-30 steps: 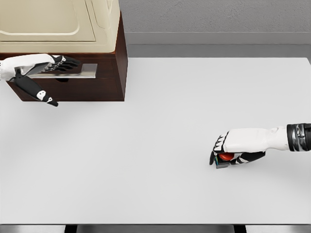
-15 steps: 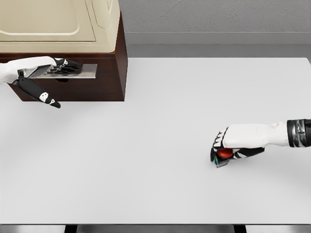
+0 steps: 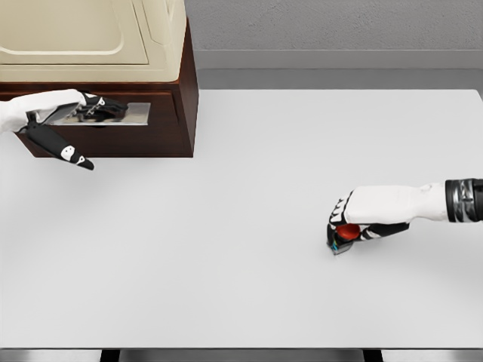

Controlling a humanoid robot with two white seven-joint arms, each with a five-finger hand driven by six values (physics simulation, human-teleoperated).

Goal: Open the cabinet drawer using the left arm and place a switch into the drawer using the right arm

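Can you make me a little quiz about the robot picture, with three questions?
1. True or false: the right hand is holding the switch.
2. What colour is the button on top of the switch?
3. Where is the left hand? A) flat on the table B) at the handle on the drawer C) on top of the cabinet

Key: 1. True, its fingers wrap round it. 2. Red. 3. B.
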